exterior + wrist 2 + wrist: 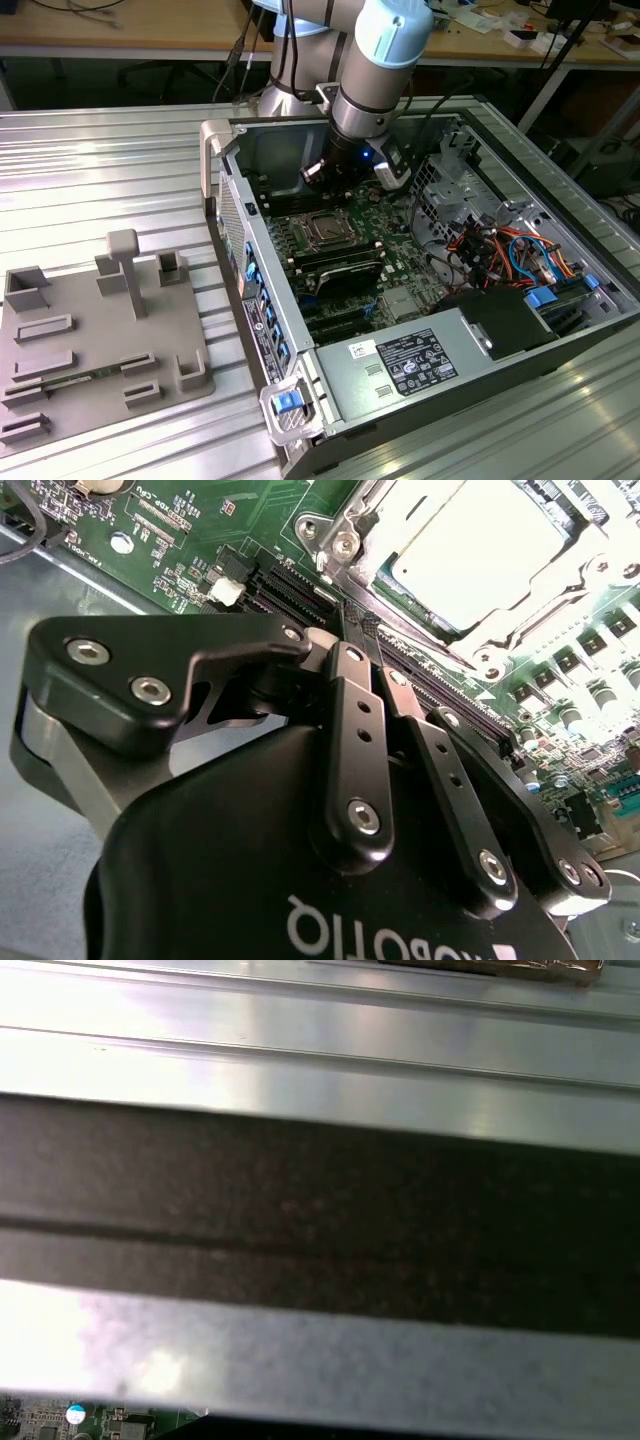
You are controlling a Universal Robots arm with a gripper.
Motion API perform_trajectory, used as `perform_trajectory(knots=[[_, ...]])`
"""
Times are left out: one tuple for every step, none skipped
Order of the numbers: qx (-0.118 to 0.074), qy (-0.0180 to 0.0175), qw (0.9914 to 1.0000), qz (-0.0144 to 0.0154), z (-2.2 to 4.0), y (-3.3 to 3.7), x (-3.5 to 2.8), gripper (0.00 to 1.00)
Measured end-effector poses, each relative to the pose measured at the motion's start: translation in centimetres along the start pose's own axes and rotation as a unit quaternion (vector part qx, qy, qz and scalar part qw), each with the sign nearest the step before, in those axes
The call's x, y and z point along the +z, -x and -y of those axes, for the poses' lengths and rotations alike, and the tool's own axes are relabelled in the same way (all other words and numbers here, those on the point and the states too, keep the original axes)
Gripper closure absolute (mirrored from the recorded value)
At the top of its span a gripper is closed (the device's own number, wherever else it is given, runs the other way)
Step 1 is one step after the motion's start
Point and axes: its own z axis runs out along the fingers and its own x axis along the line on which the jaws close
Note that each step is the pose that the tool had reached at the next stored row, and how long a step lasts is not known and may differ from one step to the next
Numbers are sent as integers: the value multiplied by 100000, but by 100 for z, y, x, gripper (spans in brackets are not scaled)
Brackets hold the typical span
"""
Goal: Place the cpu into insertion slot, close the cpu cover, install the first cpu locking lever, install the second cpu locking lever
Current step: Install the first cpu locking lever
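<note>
Inside the open computer case [330, 300], lying on the ribbed metal surface [100, 170], the arm [375, 60] reached down over the green motherboard [395, 265] near the case's back wall. The insertion slot [325, 228] sat on the half of the board nearer the case's wall at the exterior view's left. In the second wrist view the cpu [465, 550] lay in it, its pale metal top showing through the cut-out of the cpu cover [430, 625], which appeared to be folded flat around it. The tool [345, 645] hung just beside the socket's corner with its two black fingers [355, 740] clenched together and nothing visible between them. Seating and covering looked done, so the step in hand was probably a locking lever, though I could not tell where either lever stood. To do it well, the closed tips should bear on the lever's handle alone, never on the chip's top or the frame. The push should go down and then sideways under the retaining hook in one slow, even arc. The nearby black memory slots [285, 580] and the row of capacitors [590, 650] left little room for a slip.
</note>
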Motion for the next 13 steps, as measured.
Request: perform_trajectory(knots=[[1, 2, 100000, -1, 0, 0, -1, 89], [0, 11, 100000, 6, -1, 1, -4, 89], [1, 9, 100000, 6, -2, 1, -9, 89], [0, 14, 100000, 13, -2, 1, -10, 89], [0, 10, 100000, 11, -2, 1, -11, 89], [0, 0, 100000, 4, -2, 1, -12, 89], [-1, 2, 100000, 6, -2, 1, -12, 89], [-2, -20, 100000, -4, -1, 1, -12, 89], [-4, -53, 100000, -5, -1, 1, -12, 89], [-4, -115, 100000, -9, -2, 1, -12, 89], [-6, -195, 100000, -15, -2, 1, -12, 89], [-11, -307, 100000, -26, -2, 1, -11, 89], [-12, -367, 99999, -32, -1, 1, -11, 89]])
